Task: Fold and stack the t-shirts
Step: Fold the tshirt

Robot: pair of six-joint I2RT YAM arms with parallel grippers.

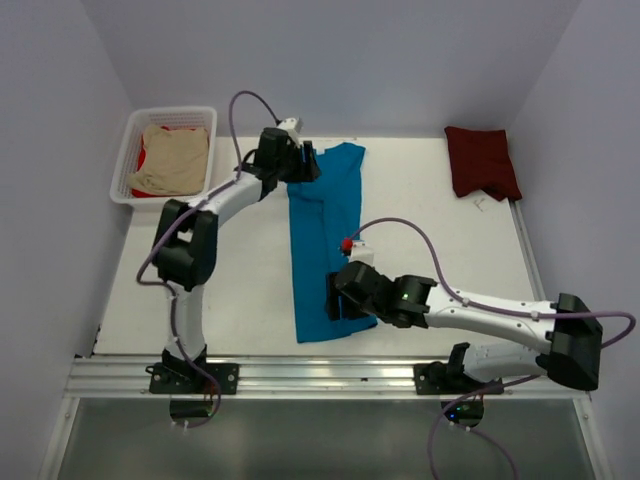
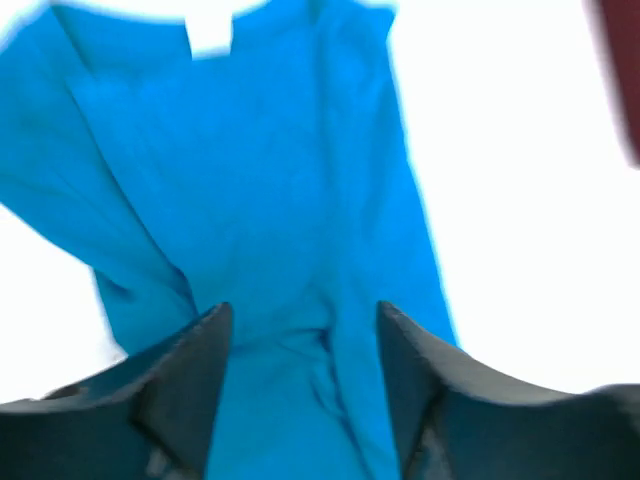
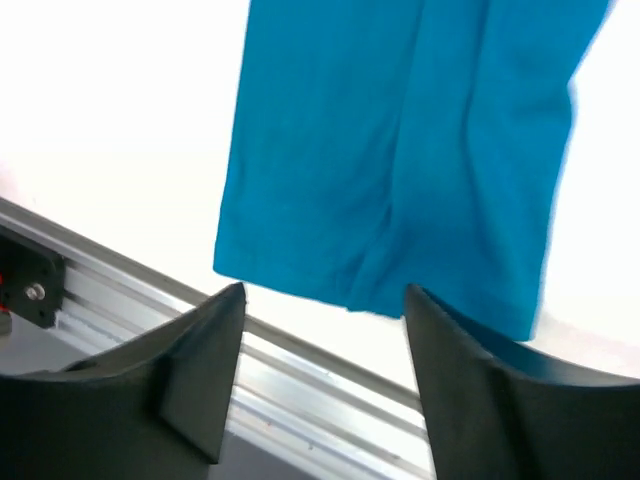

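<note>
The teal t-shirt [image 1: 325,235] is lying lengthwise, far to near. Your left hand [image 1: 298,162] is hovering at its collar end, right hand [image 1: 340,297] at the hem, both released.

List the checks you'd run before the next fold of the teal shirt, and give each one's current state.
1. Teal shirt lies as a long narrow strip on the table: ok.
2. Left jaws open at the collar end: ok.
3. Right jaws open at the hem end: ok.
4. Cloth gripped for the fold: not ok, neither pair of jaws is closed on it.
5. Jaws low enough to pinch the cloth: not ok, both are still well above it.
6. Maroon shirt folded at the far right, apart from the strip: ok.
</note>
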